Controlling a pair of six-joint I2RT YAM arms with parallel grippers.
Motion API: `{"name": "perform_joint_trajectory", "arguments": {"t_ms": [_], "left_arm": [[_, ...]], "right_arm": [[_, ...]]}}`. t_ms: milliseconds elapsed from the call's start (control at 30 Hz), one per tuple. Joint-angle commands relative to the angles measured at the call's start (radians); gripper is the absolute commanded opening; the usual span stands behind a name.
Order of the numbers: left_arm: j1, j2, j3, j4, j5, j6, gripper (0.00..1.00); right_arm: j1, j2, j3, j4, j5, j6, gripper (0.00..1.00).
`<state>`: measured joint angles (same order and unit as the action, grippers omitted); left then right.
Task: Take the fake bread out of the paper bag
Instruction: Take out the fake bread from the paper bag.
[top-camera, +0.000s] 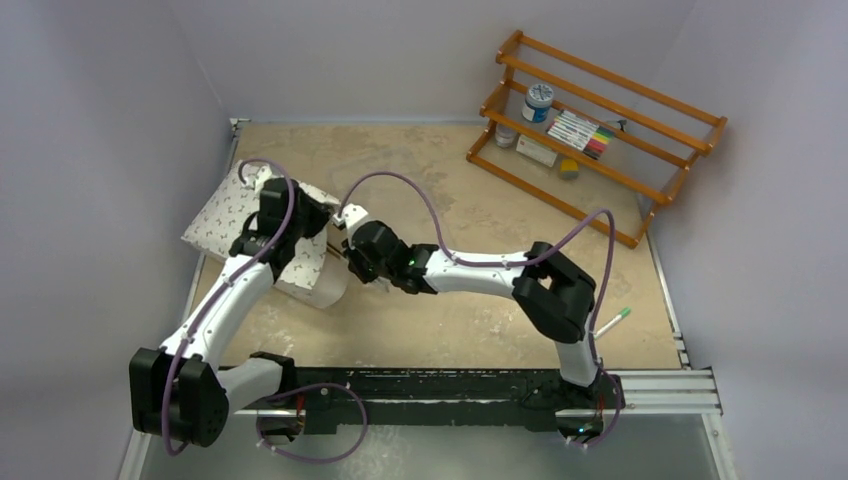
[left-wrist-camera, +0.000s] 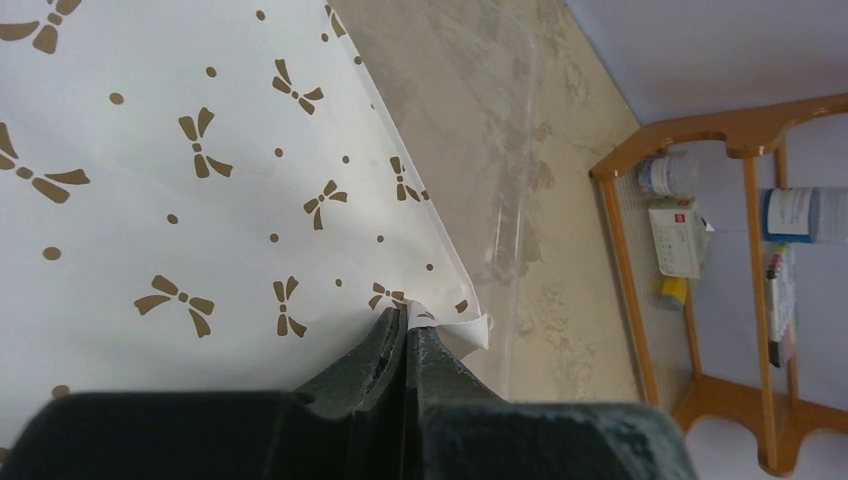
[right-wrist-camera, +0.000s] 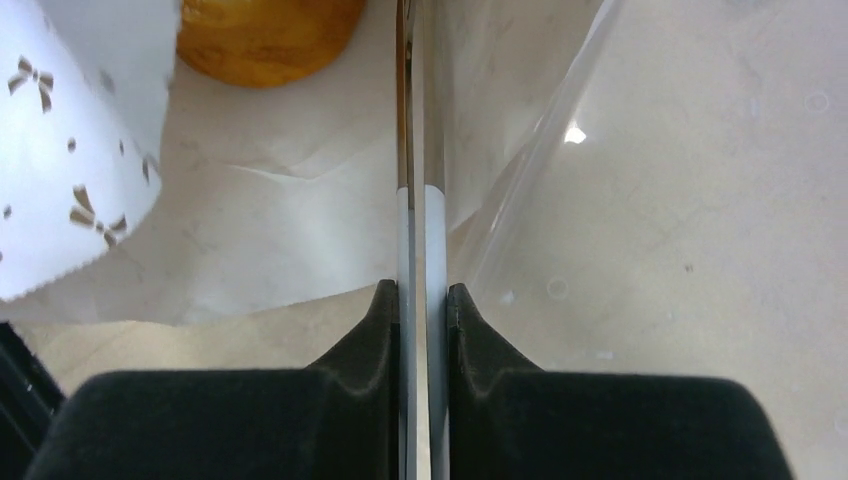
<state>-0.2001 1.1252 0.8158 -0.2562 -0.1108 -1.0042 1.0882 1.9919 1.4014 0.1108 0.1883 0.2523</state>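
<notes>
Left wrist view is showing the left jaws pressing together on a corner of the bag (left-wrist-camera: 180, 200), pinching its white paper with the small brown marks. The right jaws are squeezing the tongs (right-wrist-camera: 418, 150) between them, the two blades lying flat together and pointing into the bag's open mouth. One golden bread (right-wrist-camera: 265, 35) is lying on the paper inside that mouth, just beside the tongs' far end. A rack (top-camera: 600, 120) is standing at the far right of the desk (top-camera: 450, 180).
</notes>
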Motion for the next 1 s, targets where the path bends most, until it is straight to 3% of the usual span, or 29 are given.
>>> {"name": "perform_joint_trajectory", "arguments": {"t_ms": [0, 433, 667, 967], "left_arm": [[-0.005, -0.035, 0.091, 0.065, -0.005, -0.013, 0.00], [0.030, -0.004, 0.171, -0.001, -0.039, 0.022, 0.00], [0.045, 0.021, 0.146, 0.047, -0.047, 0.016, 0.00], [0.048, 0.058, 0.121, 0.126, -0.050, 0.003, 0.00]], "right_arm": [[0.005, -0.135, -0.065, -0.001, -0.007, 0.009, 0.00], [0.021, -0.400, -0.263, -0.057, -0.018, 0.062, 0.00], [0.026, -0.557, -0.367, -0.113, -0.021, 0.100, 0.00], [0.030, -0.628, -0.364, -0.239, 0.027, 0.144, 0.00]]}}
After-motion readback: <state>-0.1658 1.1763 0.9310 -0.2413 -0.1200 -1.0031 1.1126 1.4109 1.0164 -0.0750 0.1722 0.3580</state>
